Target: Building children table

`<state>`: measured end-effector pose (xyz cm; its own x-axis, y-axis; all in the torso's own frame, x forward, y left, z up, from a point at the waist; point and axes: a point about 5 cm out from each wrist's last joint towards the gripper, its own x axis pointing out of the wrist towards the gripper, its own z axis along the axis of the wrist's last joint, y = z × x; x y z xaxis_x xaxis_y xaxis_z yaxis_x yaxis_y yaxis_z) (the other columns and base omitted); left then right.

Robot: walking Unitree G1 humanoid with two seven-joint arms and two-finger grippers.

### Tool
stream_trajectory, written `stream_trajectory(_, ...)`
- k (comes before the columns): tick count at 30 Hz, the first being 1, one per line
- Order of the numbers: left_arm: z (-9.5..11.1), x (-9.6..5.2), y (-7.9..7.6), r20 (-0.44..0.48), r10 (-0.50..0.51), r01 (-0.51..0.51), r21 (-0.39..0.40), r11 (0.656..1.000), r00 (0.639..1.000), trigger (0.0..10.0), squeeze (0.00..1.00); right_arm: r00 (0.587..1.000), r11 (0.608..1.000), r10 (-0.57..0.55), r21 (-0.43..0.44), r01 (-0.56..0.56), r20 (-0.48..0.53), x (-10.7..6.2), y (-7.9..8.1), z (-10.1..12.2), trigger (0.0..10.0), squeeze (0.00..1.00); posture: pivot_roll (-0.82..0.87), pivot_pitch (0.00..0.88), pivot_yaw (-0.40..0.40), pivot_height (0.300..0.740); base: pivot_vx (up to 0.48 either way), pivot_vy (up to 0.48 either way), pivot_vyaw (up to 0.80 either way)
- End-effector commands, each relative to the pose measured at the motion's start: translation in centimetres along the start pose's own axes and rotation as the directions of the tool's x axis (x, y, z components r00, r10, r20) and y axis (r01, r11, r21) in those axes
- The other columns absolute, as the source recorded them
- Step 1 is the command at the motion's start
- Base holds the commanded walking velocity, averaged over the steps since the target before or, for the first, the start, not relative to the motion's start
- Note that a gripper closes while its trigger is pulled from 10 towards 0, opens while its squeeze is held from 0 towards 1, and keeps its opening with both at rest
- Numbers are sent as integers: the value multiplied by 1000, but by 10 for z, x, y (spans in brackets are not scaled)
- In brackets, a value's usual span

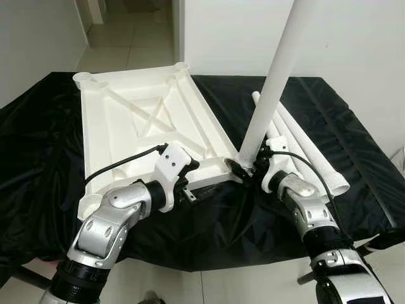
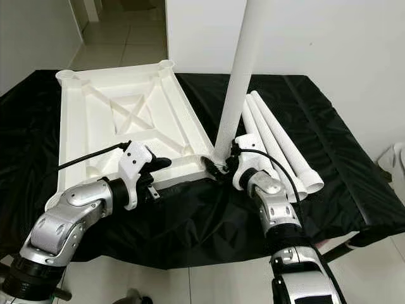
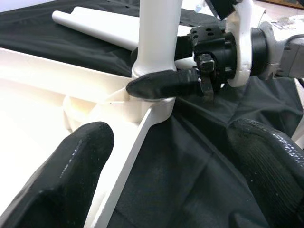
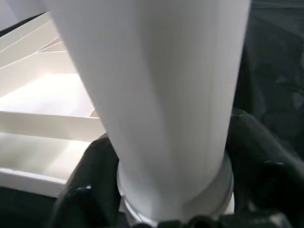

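right end effector clamped on upright leg at tabletop corner; left end effector open alongside

no legible text, labels, brands, numbers or signs on anything

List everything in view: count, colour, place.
White plastic tabletop: 1, white, upside down with ribs up on the cloth, left-centre.
Upright white tube leg: 1, white, standing in the tabletop's near right corner socket.
Loose white tube legs: 3, white, lying side by side on the cloth right of the tabletop.
Black cloth: 1, black, draped over the work surface.
Left gripper: 1, black fingers, open, at the tabletop's near edge.
Right gripper: 1, black fingers, shut on the upright leg's base.
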<state>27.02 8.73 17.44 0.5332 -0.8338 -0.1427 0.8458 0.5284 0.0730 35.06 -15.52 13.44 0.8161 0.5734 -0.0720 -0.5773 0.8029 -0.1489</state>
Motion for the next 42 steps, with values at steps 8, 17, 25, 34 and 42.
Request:
stream_trajectory(8, 2, 1, 0, 4, 21, -21, 12, 1000, 1000, 10000, 0, 999, 999, 29, 23, -29, 18, -2, -3, -4, 0, 0, -6, 7, -14, 740, 0, 0, 0)
stream_trajectory(17, 0, 0, -1, 2, 18, -18, 8, 1000, 1000, 10000, 0, 999, 993, -8, 116, 3, 36, 0, 20, -18, 0, 0, -6, 7, -15, 740, 0, 0, 0)
stream_trajectory(25, 0, 0, -3, 1, 15, -15, 2, 1000, 1000, 10000, 0, 989, 971, -142, 202, 131, 40, 4, 30, -20, 0, 0, -9, 25, -13, 740, 0, 0, 0)
stream_trajectory(34, 0, 0, -4, -2, 8, -8, -7, 1000, 1000, 10000, 0, 910, 877, -412, 257, 407, -36, 10, 38, -18, 0, 0, -19, 52, -5, 740, 0, 0, 0)
stream_trajectory(42, -1, 0, -5, -2, 6, -6, -13, 1000, 1000, 10000, 0, 828, 785, -551, 272, 557, -106, 12, 50, -17, 0, 0, -20, 57, -3, 740, 0, 0, 0)
